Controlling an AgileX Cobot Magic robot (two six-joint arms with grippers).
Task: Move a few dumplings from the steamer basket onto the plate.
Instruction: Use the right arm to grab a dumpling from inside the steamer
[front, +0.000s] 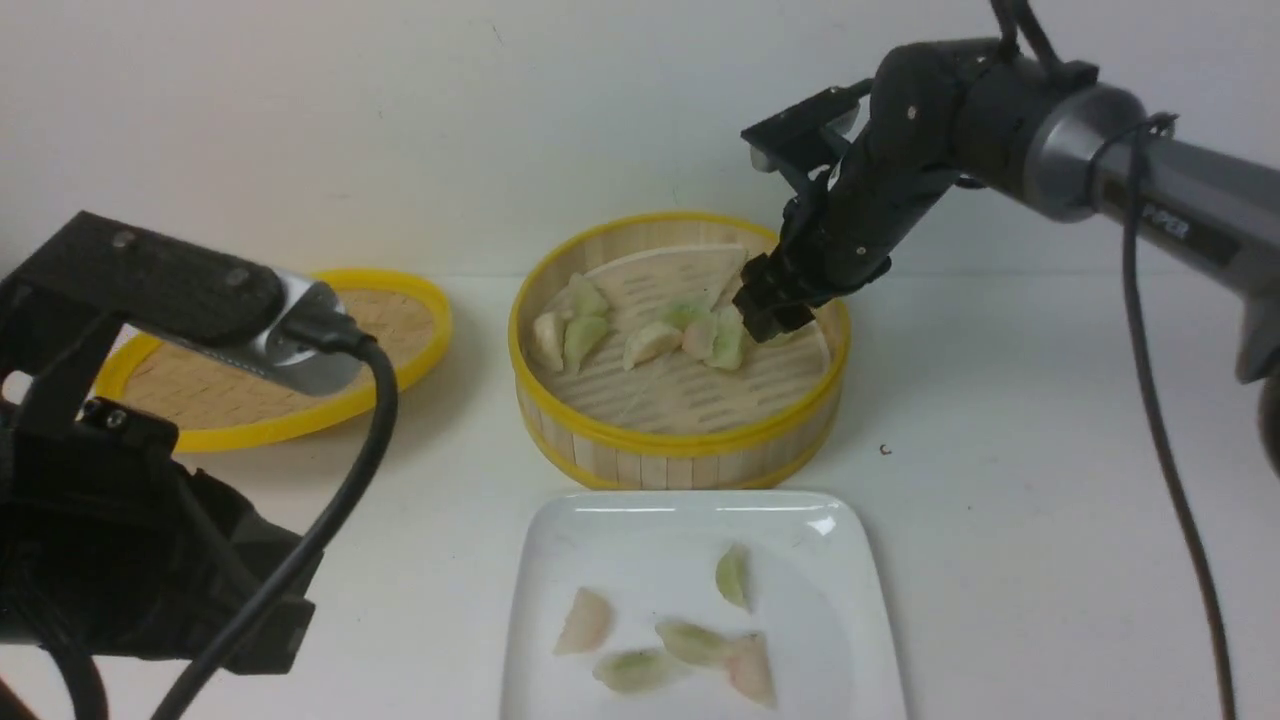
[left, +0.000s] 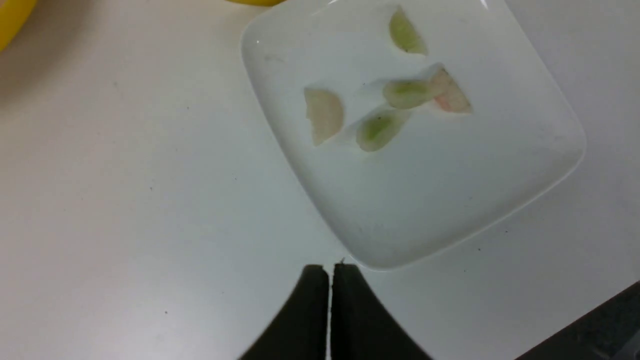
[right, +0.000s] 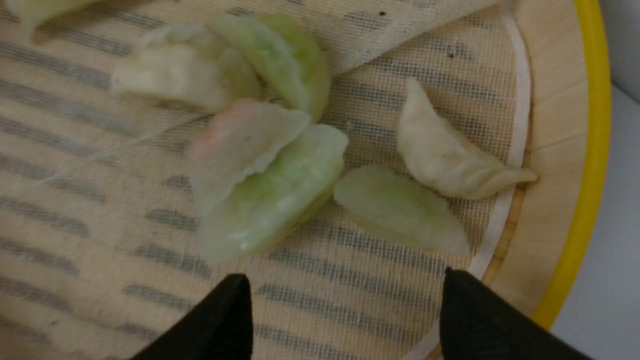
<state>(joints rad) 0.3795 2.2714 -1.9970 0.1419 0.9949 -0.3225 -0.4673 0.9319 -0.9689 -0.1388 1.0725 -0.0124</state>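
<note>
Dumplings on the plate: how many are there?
5 on the plate: one green farthest back, one whitish at left, two green and one pink nearest the camera. None looks hidden.

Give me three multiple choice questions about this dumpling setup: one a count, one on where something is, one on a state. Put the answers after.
1. How many dumplings lie on the plate? A three; B five; C eight.
2. Where is the right tool? A over the plate; B reaching into the steamer basket; C raised high above everything.
3. The left tool is: A shut and empty; B wide open; C gripping a dumpling.

Answers:
1 B: five separate pieces show on the white surface.
2 B: its tips sit close above the basket floor, near the dumplings there.
3 A: its two tips meet with nothing between them.
</note>
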